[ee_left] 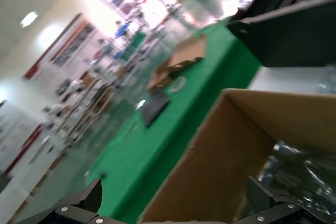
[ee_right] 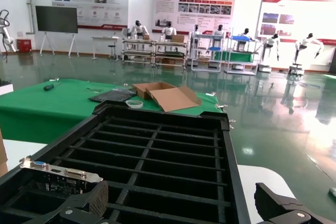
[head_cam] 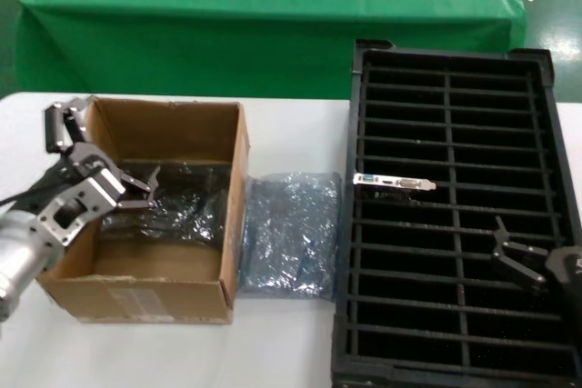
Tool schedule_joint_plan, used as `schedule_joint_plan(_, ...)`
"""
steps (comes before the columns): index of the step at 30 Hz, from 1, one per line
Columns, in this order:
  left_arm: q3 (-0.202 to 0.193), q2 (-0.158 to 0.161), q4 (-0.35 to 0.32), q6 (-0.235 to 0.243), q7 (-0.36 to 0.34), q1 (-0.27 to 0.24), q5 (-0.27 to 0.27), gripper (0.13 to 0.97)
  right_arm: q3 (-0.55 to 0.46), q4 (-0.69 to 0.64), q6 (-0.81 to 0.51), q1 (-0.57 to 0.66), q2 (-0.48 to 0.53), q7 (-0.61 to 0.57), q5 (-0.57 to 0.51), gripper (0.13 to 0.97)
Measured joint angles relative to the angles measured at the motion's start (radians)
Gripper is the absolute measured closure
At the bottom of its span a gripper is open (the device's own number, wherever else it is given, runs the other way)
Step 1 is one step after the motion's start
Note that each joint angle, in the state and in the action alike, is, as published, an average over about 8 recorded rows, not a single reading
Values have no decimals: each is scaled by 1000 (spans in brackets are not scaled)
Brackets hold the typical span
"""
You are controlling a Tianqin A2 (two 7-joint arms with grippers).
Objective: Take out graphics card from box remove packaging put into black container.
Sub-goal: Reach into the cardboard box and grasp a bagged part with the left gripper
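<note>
Left gripper [head_cam: 136, 190]: we log it above the cardboard box's left edge, fingers spread wide over a bagged graphics card [head_cam: 186, 202]. Empty packaging [head_cam: 289, 233] lies between box and black container [head_cam: 346, 315]. One bare card [head_cam: 394, 183] stands slotted there. Right gripper [head_cam: 518, 256]: wide open above the container.

Bright overhead light; blurred left wrist view

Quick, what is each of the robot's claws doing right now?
Left gripper: open, above the box's left edge, holding nothing.
Right gripper: open, empty, over the black container.
</note>
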Motion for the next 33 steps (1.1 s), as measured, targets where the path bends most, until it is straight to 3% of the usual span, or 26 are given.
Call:
schedule_joint_plan(5,-18,54,153,153,196,-105,-9,132,0,0,0,0,0,0,0,129)
schedule_joint_plan(12,-11,104,330,292,452,-234,-13,132,0,0,0,0,0,0,0,129)
schedule_joint_plan(19,3,143,635,403,717,-423,-2,132,0,0,0,0,0,0,0,129)
schedule_joint_plan(25,33,146,866,500,821,-556,25,132,0,0,0,0,0,0,0,129)
schedule_joint_plan(33,72,131,1050,589,889,-644,67,132,0,0,0,0,0,0,0,129)
